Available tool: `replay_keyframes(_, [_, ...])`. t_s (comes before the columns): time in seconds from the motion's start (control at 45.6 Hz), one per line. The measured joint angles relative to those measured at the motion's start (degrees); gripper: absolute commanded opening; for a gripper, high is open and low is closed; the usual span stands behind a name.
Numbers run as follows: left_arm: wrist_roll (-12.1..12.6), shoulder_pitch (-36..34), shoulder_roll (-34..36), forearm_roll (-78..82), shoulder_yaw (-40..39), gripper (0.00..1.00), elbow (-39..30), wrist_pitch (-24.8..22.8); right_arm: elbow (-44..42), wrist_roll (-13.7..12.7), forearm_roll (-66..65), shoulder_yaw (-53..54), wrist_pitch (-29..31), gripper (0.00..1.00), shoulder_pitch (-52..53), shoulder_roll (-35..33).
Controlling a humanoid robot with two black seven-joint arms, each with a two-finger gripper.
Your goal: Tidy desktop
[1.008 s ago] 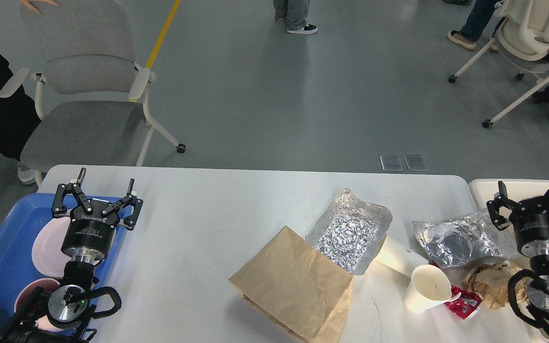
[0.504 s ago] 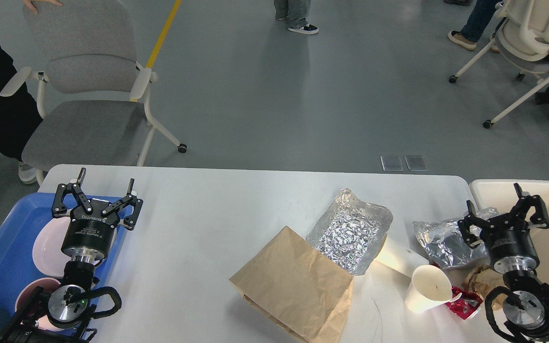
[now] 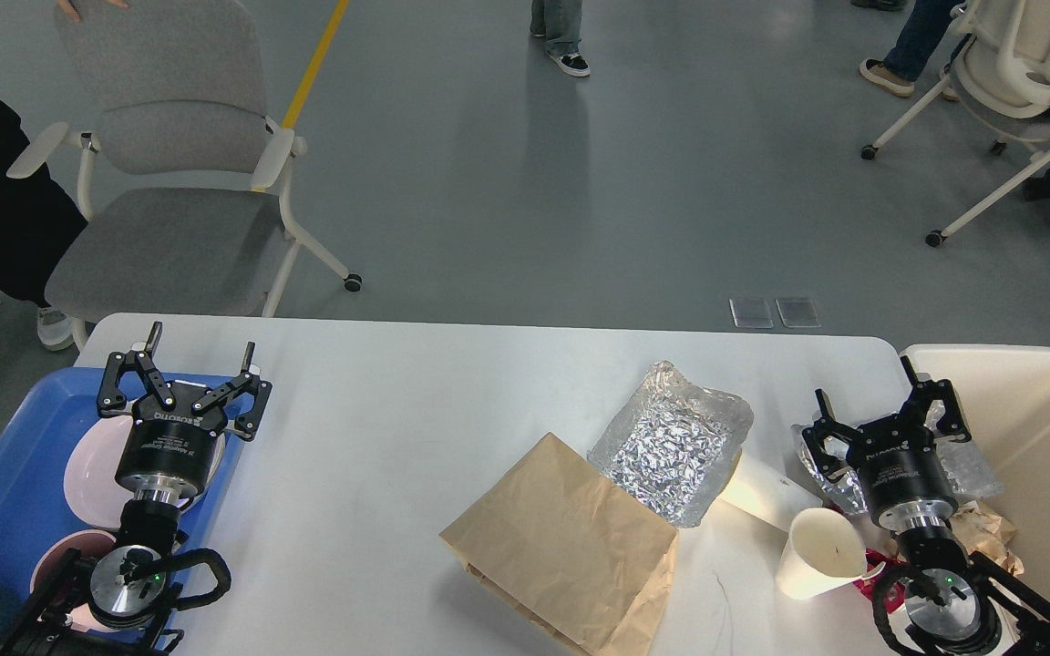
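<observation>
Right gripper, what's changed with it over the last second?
The right gripper has swung left, away from the cream bin, to hover open over the crumpled foil, gripping nothing. The left gripper and the paper bag stayed put.

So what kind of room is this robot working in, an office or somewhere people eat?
Probably an open office or lab floor, staged like a lunch spot. Rolling office chairs stand on a bare grey floor with a yellow line, and the white desktop holds a paper bag and a paper cup.
</observation>
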Motion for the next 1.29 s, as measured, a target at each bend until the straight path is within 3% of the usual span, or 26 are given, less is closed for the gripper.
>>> replay_keyframes(0.307, [0.0,0.0,0.0,0.0,0.0,0.96,0.0,0.0,-1.2,-0.3,-0.6,-3.1,-1.9,1.0,6.5,-0.8])
replay_keyframes(0.745, [0.0,-0.1,-0.1,-0.1,0.1,0.96,0.1,0.0,-5.0,-0.5,-0.5,-3.5,-11.0,1.0,15.4,-1.1])
replay_keyframes(0.898, [0.0,-0.1,-0.1,-0.1,0.1,0.96,0.1,0.0,-4.1,-0.5,-0.2,-6.6,-10.7,1.0,15.6,-7.7])
replay_keyframes(1.117, [0.0,-0.1,-0.1,-0.1,0.1,0.96,0.0,0.0,-2.4,-0.1,0.3,-35.7,-4.1,1.0,27.1,-23.3])
replay_keyframes(1.292, [0.0,-0.1,-0.1,-0.1,0.1,0.96,0.0,0.0,-3.0,-0.2,0.4,-63.7,-2.2,1.0,45.2,-26.5])
